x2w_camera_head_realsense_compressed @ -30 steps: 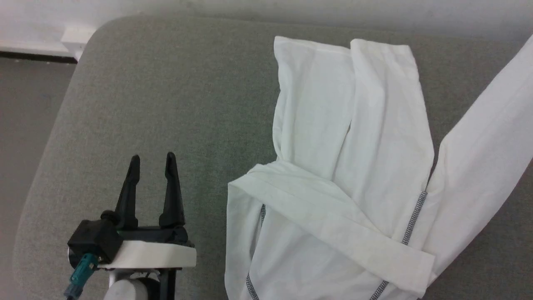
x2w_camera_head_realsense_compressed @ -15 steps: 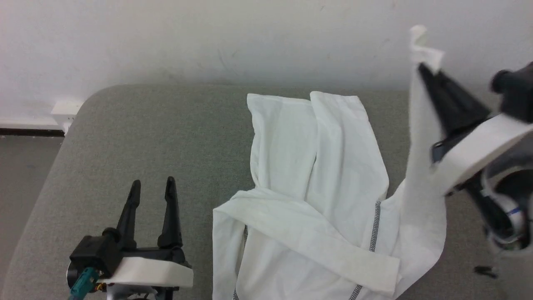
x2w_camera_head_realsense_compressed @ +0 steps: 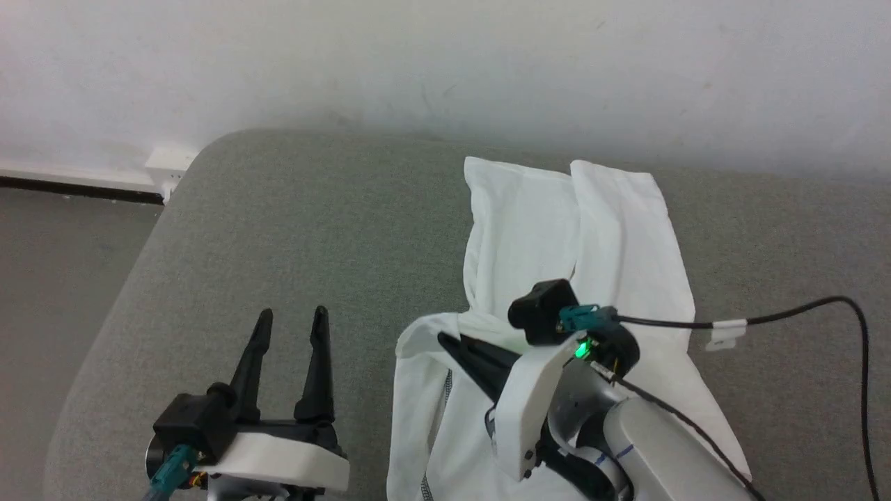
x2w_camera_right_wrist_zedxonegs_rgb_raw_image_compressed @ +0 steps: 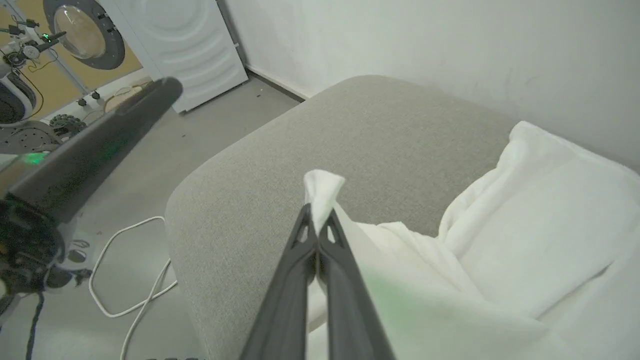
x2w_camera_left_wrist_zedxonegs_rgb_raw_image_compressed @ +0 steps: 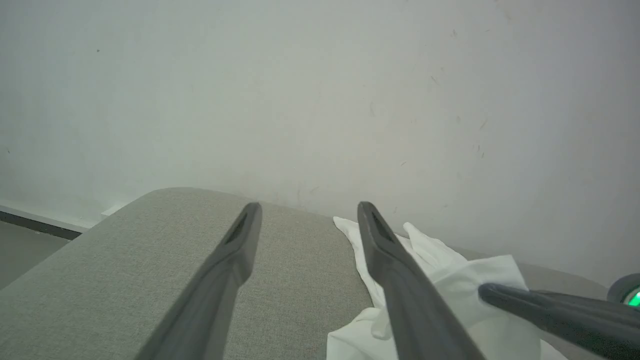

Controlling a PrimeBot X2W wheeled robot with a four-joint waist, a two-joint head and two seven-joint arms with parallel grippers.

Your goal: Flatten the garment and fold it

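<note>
My right gripper (x2w_camera_right_wrist_zedxonegs_rgb_raw_image_compressed: 316,216) pinches a sleeve end of the garment (x2w_camera_head_realsense_compressed: 626,229), my left gripper (x2w_camera_head_realsense_compressed: 292,316) spread empty; I'd lay it down taut before releasing.

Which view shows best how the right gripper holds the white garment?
The right wrist view: there the right gripper is shut on a tip of the garment. The head view shows its fingers sideways over it; the left wrist view, one finger.

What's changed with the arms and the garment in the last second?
The right gripper, shut on one sleeve end of the garment, swung it from high on the right leftward across the cloth. The left gripper stayed open over the grey cushion; the garment's far part stayed put.
</note>
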